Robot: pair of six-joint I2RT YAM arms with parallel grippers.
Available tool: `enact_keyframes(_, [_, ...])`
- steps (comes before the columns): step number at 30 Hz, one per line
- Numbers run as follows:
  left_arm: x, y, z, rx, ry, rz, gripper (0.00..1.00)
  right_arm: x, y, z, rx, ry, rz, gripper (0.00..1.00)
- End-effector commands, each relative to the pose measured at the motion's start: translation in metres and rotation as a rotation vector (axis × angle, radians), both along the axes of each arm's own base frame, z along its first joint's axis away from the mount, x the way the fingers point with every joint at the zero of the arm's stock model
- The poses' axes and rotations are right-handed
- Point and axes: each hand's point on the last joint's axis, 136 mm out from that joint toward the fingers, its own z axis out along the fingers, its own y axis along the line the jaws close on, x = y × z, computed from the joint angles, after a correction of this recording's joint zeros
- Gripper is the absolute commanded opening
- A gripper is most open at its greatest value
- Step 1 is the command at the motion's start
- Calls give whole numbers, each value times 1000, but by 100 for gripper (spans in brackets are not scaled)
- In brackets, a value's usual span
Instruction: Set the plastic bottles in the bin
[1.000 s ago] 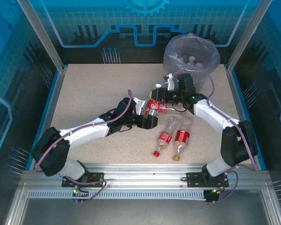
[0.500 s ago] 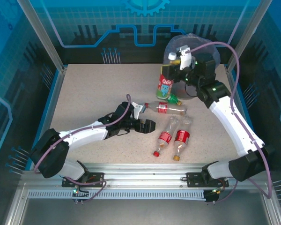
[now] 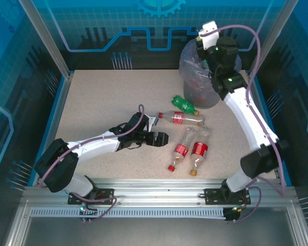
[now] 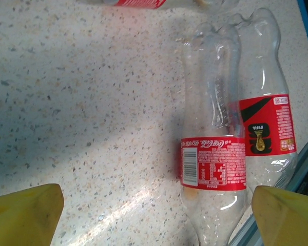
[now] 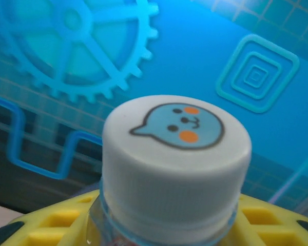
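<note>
Two bottles (image 4: 213, 164) on the table beyond left fingers (image 4: 25, 215)

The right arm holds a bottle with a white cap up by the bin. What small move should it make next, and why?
Probably open the right pincer and let the bottle drop. The pincer is shut on the bottle's neck, just under the white cap, and from above it seems to hang over the open mouth of the bin, so the bottle should fall inside.

Speckled beige tabletop (image 3: 102, 102) w/ blue edging; blue circuit-print wall panels (image 3: 92, 31), gear graphic (image 3: 159, 6) at back; alu frame posts (image 3: 45, 38).
</note>
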Motion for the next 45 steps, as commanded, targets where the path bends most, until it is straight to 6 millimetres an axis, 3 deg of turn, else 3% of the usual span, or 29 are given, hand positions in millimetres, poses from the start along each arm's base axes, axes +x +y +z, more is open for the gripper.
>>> enact_keyframes(1, [-4,-1,-3,18,22,3,94,28,-41,5,-105,-41,-195,33])
enact_keyframes(6, [-7,-2,-2,39,25,-4,94,65,-63,-39,-63,67,-235,33])
enact_keyframes(14, [-11,-1,-6,60,40,-12,93,96,-88,-114,11,283,-256,34])
enact_keyframes(24, [-12,-2,-6,81,56,-15,93,112,-86,-189,129,513,-169,36])
enact_keyframes(30, [-12,-4,-7,89,65,-20,93,116,-86,-223,172,601,-150,43])
enact_keyframes(36, [-10,1,-8,106,66,10,94,113,-88,-228,208,629,-143,63])
enact_keyframes(45, [-8,-7,-2,86,60,-18,98,101,-86,-185,252,583,-116,92])
